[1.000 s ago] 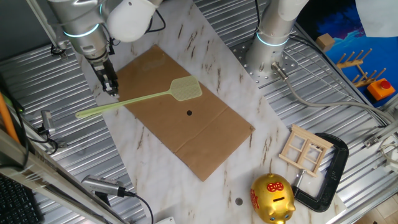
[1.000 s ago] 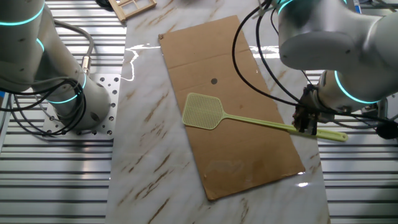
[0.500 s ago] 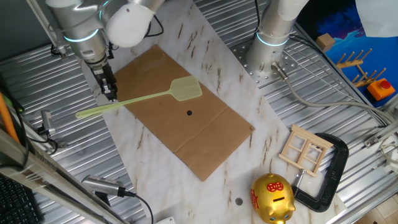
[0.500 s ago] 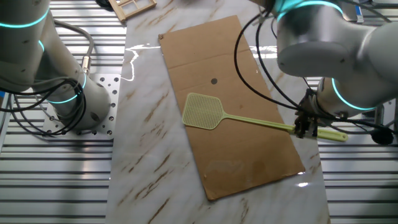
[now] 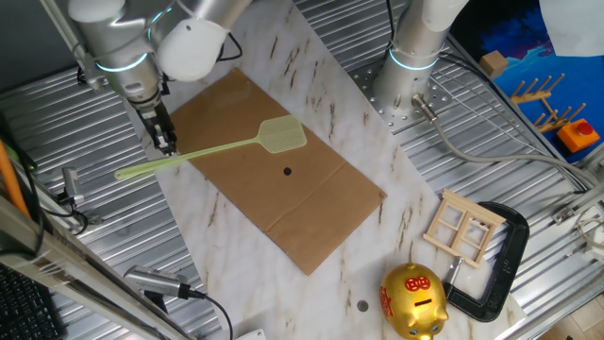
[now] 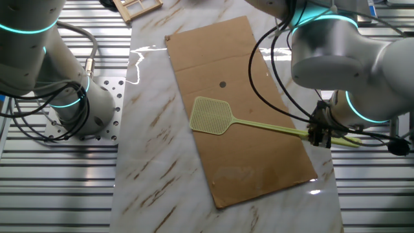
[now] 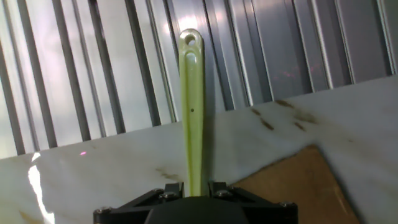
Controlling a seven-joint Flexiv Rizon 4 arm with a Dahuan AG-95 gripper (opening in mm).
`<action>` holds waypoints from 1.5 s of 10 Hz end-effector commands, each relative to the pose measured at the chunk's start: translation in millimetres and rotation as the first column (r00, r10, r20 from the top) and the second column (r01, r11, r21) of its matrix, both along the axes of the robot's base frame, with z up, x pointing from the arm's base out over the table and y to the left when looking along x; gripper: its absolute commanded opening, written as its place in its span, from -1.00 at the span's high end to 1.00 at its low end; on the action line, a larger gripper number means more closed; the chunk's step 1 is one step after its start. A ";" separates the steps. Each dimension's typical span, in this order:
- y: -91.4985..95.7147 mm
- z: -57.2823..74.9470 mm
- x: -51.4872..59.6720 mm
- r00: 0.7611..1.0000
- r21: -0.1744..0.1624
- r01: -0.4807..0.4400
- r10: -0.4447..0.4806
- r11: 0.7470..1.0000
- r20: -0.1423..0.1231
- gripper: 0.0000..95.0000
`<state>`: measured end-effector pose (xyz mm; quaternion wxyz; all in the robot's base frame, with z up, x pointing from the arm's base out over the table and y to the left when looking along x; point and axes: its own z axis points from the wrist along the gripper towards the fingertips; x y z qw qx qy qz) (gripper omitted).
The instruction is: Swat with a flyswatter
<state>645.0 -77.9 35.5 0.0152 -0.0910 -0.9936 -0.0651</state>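
The white marble-patterned surface [image 5: 316, 90] carries a flat brown cardboard sheet [image 5: 311, 203] that spreads out to one side of the tool [image 5: 166, 144], one corner of it reaching almost under the fingers in the hand view. Over this sheet lies the pale yellow-green plastic flyswatter [image 5: 212, 149] with its long thin handle; the small squarish mesh head [image 6: 210, 116] is at the far end from the tool, and the looped handle tip [image 7: 190, 41] sticks out past the tool on the other side, over the ribbed metal. The tool is closed on the flyswatter's handle well back toward the tip end, the handle running straight between its two black fingers [image 7: 219, 188]. Whether the head touches the cardboard or hangs just above it is hard to say from these angles. Compared with a second ago, the arm's upper joints have shifted slightly, while the tool has moved down and a little sideways and the flyswatter sits almost exactly where it was.
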 end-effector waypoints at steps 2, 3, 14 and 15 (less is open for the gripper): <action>3.9 -4.3 -0.5 1.000 -0.008 -0.001 0.001 1.000 0.003 0.60; 5.1 -7.7 0.8 1.000 -0.009 -0.002 0.002 1.000 0.004 0.60; 1.1 -21.9 3.4 0.997 -0.093 -0.070 0.071 0.993 0.005 1.00; 0.5 -21.6 3.3 0.997 -0.092 -0.071 0.071 0.993 0.004 1.00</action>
